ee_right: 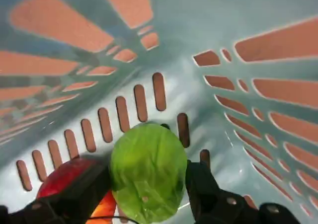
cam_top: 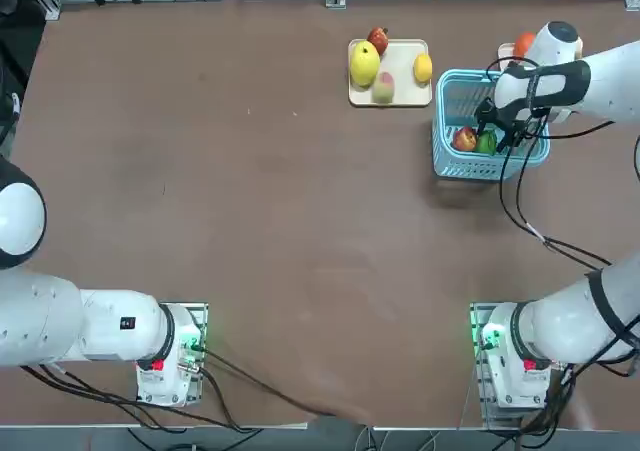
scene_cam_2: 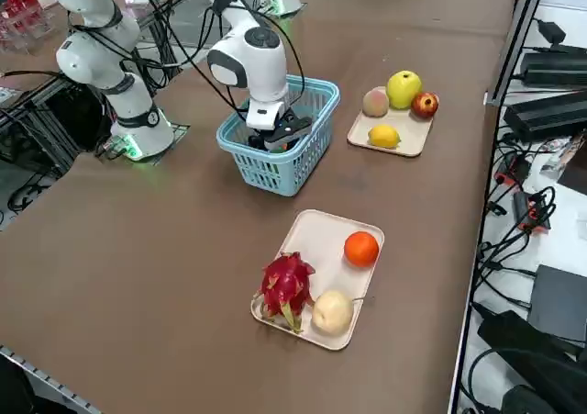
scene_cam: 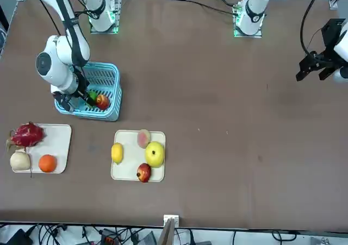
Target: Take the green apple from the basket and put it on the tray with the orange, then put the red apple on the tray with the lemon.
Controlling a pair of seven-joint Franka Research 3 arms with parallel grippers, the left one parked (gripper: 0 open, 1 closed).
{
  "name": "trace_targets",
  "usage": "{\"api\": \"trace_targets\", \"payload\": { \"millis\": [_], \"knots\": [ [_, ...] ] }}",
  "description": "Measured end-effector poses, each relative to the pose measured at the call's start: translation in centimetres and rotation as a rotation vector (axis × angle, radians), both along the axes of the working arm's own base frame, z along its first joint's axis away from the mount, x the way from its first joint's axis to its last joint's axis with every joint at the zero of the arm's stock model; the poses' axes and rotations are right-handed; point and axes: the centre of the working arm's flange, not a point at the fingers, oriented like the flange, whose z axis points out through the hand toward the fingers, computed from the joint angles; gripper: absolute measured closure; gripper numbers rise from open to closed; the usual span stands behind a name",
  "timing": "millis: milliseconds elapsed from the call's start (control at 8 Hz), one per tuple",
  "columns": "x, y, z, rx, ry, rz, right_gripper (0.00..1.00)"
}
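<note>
While your right gripper [ee_right: 148,184] sits down inside the basket [cam_top: 452,89], its fingers [ee_right: 206,189] straddle the green apple [ee_right: 148,172], one pad on each side. They look to be at or nearly at its skin; I can't tell if the grip is firm yet. The apple rests on the basket floor with the red apple [ee_right: 69,182] touching it, right behind one finger.

Risks: that finger may pinch or drag the red apple on closing. Round fruit could squirt out of a shallow grip. On the lift, watch the basket wall; snagging it could tip the basket before you reach the orange [scene_cam_2: 361,248].
</note>
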Motion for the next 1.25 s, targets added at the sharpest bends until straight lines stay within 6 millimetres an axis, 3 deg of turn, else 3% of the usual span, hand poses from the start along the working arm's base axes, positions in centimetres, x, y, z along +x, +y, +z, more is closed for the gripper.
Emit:
{"api": "trace_targets", "payload": {
  "millis": [625,1250],
  "knots": [
    [0.00,-0.70,-0.14,-0.017,0.002,0.013,0.10],
    [0.04,0.03,-0.12,-0.018,0.001,0.006,0.14]
  ]
}}
